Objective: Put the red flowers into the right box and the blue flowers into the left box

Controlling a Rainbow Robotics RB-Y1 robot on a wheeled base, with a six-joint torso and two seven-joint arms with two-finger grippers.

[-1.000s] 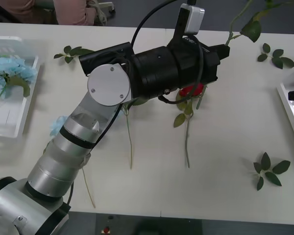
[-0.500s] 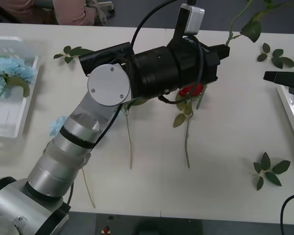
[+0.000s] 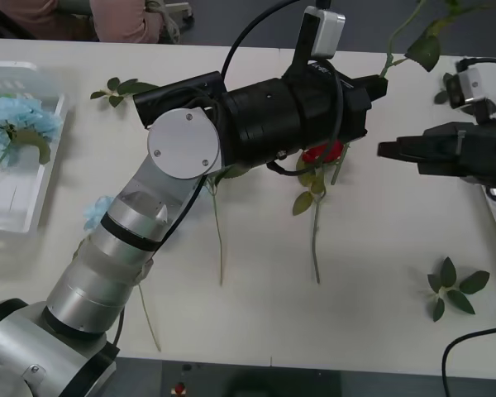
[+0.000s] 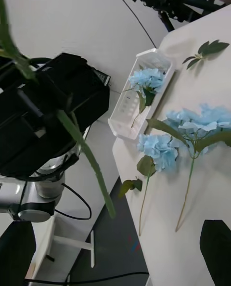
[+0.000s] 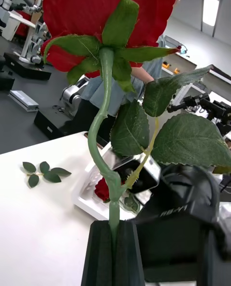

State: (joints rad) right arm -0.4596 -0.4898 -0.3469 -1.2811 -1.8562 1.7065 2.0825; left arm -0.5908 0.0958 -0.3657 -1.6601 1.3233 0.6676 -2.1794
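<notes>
My left gripper (image 3: 379,84) hangs over the far middle of the table, its black fingers (image 5: 103,252) shut on the green stem of a red flower (image 5: 110,16) whose bloom faces away from the wrist camera. My right gripper (image 3: 383,150) hovers just right of it, open and holding nothing. A second red flower (image 3: 324,152) lies on the table under the left arm. The left box (image 3: 16,165) at the far left holds blue flowers (image 3: 16,120). More blue flowers (image 4: 161,151) lie on the table. The right box (image 3: 485,175) shows its edge and holds a red flower (image 5: 101,189).
Loose green leaf sprigs lie at the back left (image 3: 124,87), back right (image 3: 467,93) and front right (image 3: 455,291). Long bare stems (image 3: 219,240) run toward the front edge beneath the left arm, which spans the table's middle.
My right arm has come in from the right edge to just right of the left gripper. The left arm and its flower have not moved.
</notes>
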